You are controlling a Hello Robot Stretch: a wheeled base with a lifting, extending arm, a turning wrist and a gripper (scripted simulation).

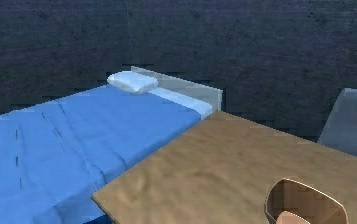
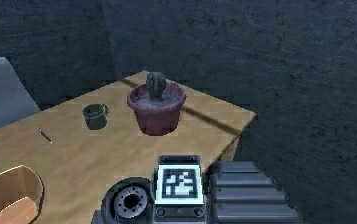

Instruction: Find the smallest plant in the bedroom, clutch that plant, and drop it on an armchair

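Plant (image 2: 156,86), a small round green one in a maroon pot (image 2: 156,112), stands upright on the desk (image 2: 86,160) toward its far corner, with a dark green mug (image 2: 95,116) near it. The pot looks stiff and probably weighty for its size, and the green top seems delicate. The pot's wall just under the rim is likely the safest hold. The jaws' dark body sits low in the arm side view. I cannot tell their state, nor whether they hold anything.

Bare tabletop (image 2: 96,160) between mug (image 2: 95,116) and potted cactus (image 2: 156,105) (pen (image 2: 45,135) near mug)
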